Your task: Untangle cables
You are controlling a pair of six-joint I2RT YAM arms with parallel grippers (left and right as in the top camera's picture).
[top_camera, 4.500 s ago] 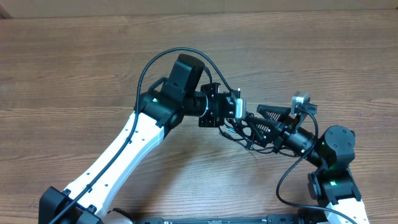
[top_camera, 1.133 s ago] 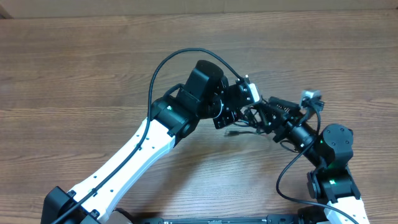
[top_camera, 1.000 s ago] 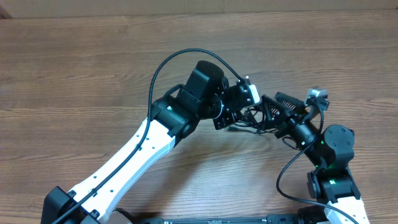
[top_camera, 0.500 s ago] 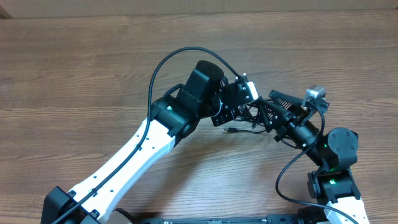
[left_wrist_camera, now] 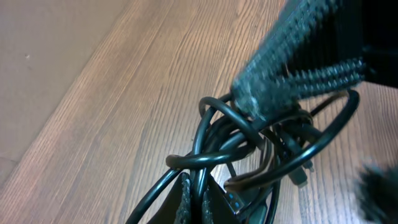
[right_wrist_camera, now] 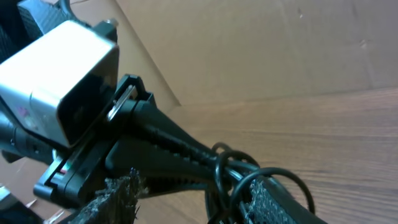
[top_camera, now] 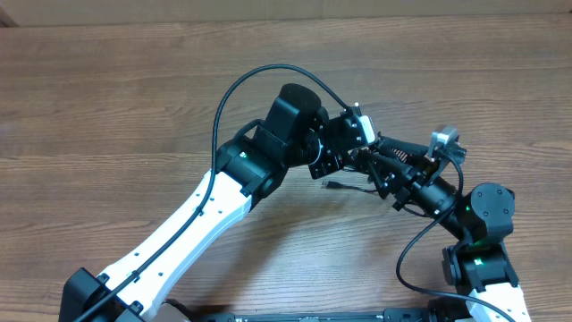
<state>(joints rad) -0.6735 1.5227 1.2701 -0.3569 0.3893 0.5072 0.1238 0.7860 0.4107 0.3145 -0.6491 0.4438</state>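
Viewing from overhead, two arms meet over the wood-grain table (top_camera: pixel 107 107), with one knot of thin black cables (top_camera: pixel 356 188) between their tips. Left wrist view: the left gripper (left_wrist_camera: pixel 196 198) is clamped on the glossy loops. Right wrist view: the right gripper (right_wrist_camera: pixel 193 186) stands spread, its two ribbed fingers straddling the loops.

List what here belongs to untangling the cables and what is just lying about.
Job: cables, bunched in a knot; left gripper, shut on them; right gripper, jaws apart at the knot.
Just there: table; the left arm's own thick cable.
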